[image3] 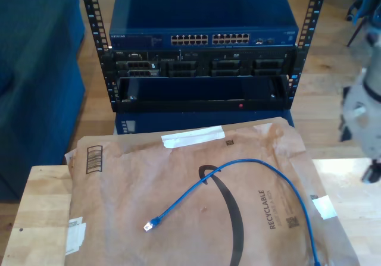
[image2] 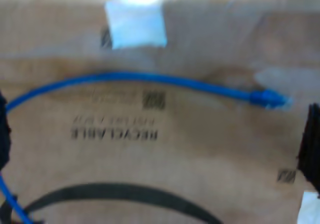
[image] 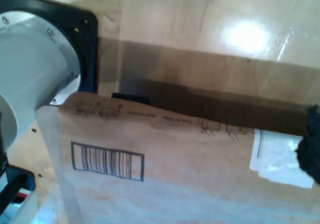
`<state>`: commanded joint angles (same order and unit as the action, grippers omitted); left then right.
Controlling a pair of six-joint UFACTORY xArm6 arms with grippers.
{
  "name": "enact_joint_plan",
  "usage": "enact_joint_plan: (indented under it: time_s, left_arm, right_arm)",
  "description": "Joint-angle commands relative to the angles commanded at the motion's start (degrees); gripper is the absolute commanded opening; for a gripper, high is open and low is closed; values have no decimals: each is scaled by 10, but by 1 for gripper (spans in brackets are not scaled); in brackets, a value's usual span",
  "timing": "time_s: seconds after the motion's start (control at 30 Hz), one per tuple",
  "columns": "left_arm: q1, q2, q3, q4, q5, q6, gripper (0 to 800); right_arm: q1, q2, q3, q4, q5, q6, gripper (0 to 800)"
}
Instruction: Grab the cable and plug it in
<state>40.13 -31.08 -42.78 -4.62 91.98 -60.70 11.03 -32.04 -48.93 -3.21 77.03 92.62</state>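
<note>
Blue ethernet cable (image2: 150, 78) lies loose on a flattened brown cardboard mailer (image2: 210, 149), well below my second gripper (image2: 160, 184), whose dark fingertips (image2: 311, 144) show at both edges of the second wrist view, set wide apart with nothing between them. The cable's plug (image2: 267, 98) rests on the cardboard well below one fingertip, not touching it, while the cord arcs across toward the other fingertip and passes well below it.

In the exterior view the cable (image3: 250, 165) runs in a long loop over the mailer (image3: 131, 218), its plug (image3: 152, 224) lying by the printed black curve, and its far length trails off the lower edge toward the exterior view's right. The mailer covers a wooden table (image3: 36, 218).

My first gripper (image: 312, 149) shows only one dark fingertip (image: 311, 151) beside a white label (image: 277, 156); I cannot tell how its fingers stand. Beyond, a rack (image3: 202, 46) holds a blue network switch (image3: 202, 16) with its rows of ports (image3: 209, 39).
</note>
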Motion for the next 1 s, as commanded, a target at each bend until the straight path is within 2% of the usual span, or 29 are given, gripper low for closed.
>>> enact_joint_plan:
  time_s: [0.1,0.2,0.37,0.47,0.6,0.67,0.83,1.0]
  left_arm:
    - [-49,0,0,0,1,-37,800]
    - [-92,0,0,0,1,-68,800]
    - [-103,2,3,-18,1,-80,800]
    - [-104,2,0,-31,1,-78,800]
    - [-117,6,0,-32,-1,-80,800]
    - [-127,6,1,-33,-1,-81,800]
    - [-133,20,0,-33,-6,-81,800]
    - [-186,24,0,-33,-6,-113,800]
  right_arm:
    - [35,16,0,0,-48,14,796]
    - [57,28,-2,0,-52,16,796]
    - [91,49,-2,5,-51,15,794]
    - [105,58,-10,51,-50,10,796]
    - [105,91,-47,127,-45,-51,796]
    - [105,110,-69,144,-40,-75,794]
    - [127,150,-102,144,-36,-118,794]
    - [148,207,-123,143,-38,-122,794]
